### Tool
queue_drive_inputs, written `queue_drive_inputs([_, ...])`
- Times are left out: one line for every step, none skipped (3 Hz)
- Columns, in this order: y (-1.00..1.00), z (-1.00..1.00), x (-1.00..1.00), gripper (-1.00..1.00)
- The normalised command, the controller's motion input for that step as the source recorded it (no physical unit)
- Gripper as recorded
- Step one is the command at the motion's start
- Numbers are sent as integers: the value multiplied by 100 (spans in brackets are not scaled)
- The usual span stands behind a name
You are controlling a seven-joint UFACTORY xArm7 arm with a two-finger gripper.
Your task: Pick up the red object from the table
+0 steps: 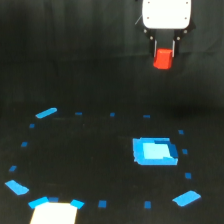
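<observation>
The flat blue patch lies below, on the table.

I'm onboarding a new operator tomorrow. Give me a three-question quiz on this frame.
1. True or false: the red block rests on the table.
2. What holds the block? A) gripper B) blue patch C) nothing
3. Fill in: the blue patch lies ___ the block in the image.

Key: 1 false, it hangs in the air between the fingers. 2 A. 3 below.
</observation>
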Motion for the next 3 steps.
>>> queue_drive_inputs([-10,4,1,-100])
queue_drive_inputs([-10,23,-11,-100])
queue_drive_inputs([-15,30,-2,-97])
